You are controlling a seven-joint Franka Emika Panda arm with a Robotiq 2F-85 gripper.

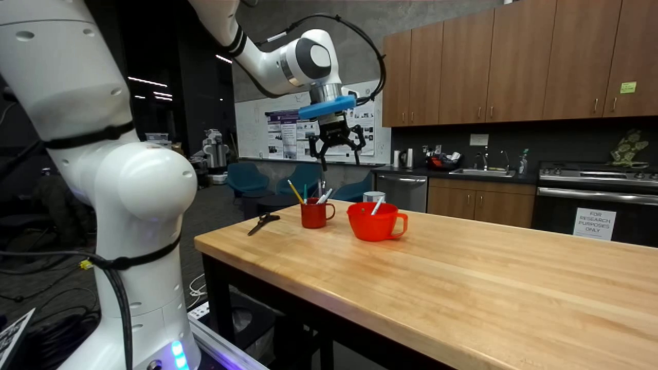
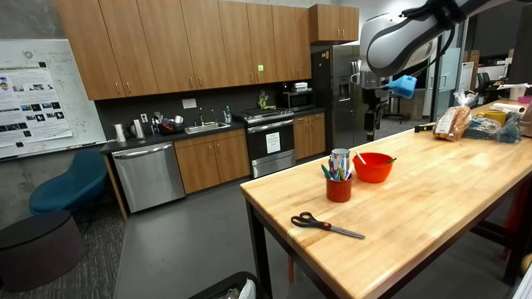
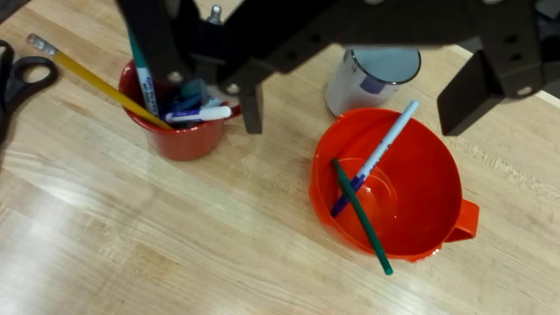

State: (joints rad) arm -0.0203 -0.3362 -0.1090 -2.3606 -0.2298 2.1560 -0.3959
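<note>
One purple-ended pen (image 3: 379,152) and one green pen (image 3: 362,216) rest crossed in the red bowl (image 3: 428,183) below the gripper (image 3: 358,111), which we see in the wrist view with jaws spread wide, nothing between them. In an exterior view we get it hanging well above the wooden table (image 1: 462,267); in an exterior view we have scissors (image 2: 318,224) lying near the red mug (image 2: 338,191), with the red bowl beside it.
</note>
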